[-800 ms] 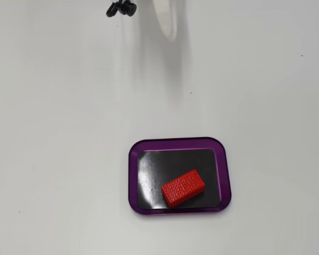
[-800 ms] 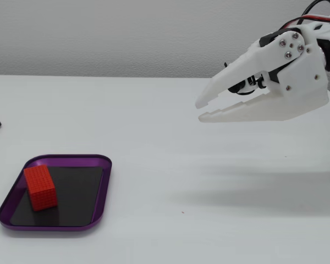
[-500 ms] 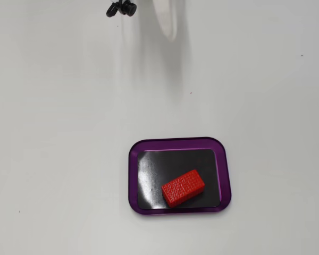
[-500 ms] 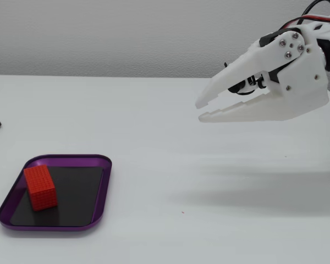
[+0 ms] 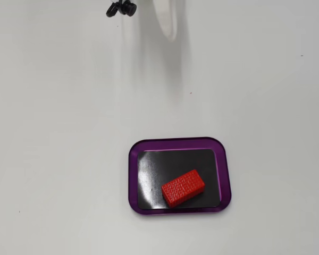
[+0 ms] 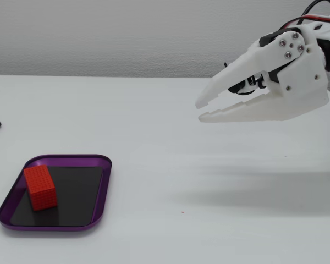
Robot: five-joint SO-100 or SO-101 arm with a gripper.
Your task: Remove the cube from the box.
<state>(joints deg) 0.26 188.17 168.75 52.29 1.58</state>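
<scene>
Nothing is done: the cube [image 5: 183, 187] lies inside the box [image 5: 179, 144] (lower centre), while the gripper [image 6: 199, 111] hovers upper right, slightly parted and empty.

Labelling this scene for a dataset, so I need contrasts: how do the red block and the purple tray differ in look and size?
The cube is bright red with a ribbed grid surface; the box has a glossy purple rim and a flat black floor. The cube is a small solid block standing taller than the rim; the box is shallow, open and several times wider. The cube lies angled to the box's sides. Both are rectangular.
</scene>
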